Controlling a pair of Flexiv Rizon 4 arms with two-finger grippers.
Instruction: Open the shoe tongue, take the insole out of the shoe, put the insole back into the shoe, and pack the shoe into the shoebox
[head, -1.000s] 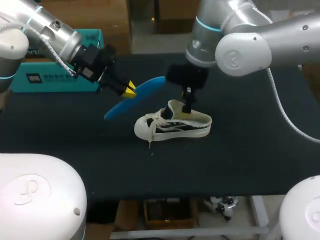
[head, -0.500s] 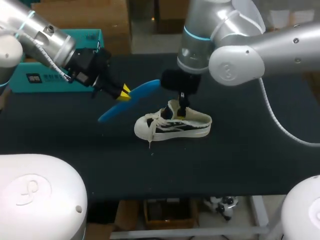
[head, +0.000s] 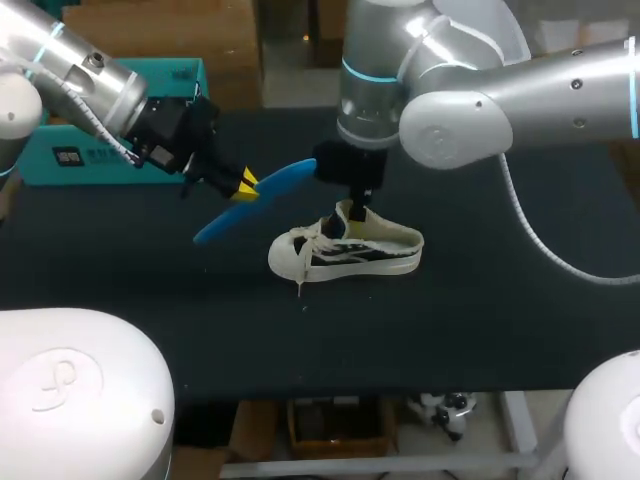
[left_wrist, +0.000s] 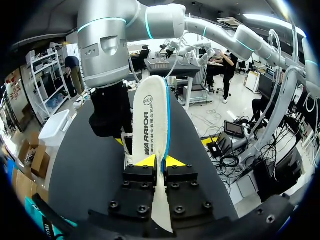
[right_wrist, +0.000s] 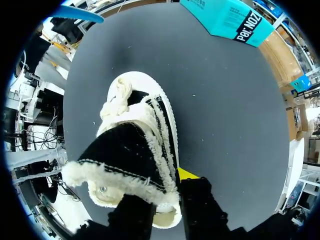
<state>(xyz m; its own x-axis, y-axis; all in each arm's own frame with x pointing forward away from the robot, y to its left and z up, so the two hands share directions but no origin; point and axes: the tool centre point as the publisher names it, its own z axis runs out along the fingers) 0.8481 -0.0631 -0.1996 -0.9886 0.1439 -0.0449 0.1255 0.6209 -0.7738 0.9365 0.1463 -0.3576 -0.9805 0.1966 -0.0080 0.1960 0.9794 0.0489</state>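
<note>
Shoe (head: 345, 252) is sitting upright on the table (head: 480, 320), the right gripper (head: 354, 214) pinching its tongue (right_wrist: 125, 150) up, while just beyond it the left gripper (head: 243, 184) is clamping the freed insole (head: 287, 177) in the air — reinsertion and packing into the far shoebox (head: 70, 152) are waiting.

The left fingers (left_wrist: 145, 161) clamp the white, blue-edged insole (left_wrist: 152, 115), which juts toward the right arm (left_wrist: 105, 45).

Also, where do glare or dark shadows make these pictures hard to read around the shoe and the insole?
Head view: strong highlights on the right arm's silver shell; the pale shoe reads well on the dark table. Left wrist view: the insole in the left gripper is evenly lit. Right wrist view: the shoe's black tongue shows little detail.
</note>
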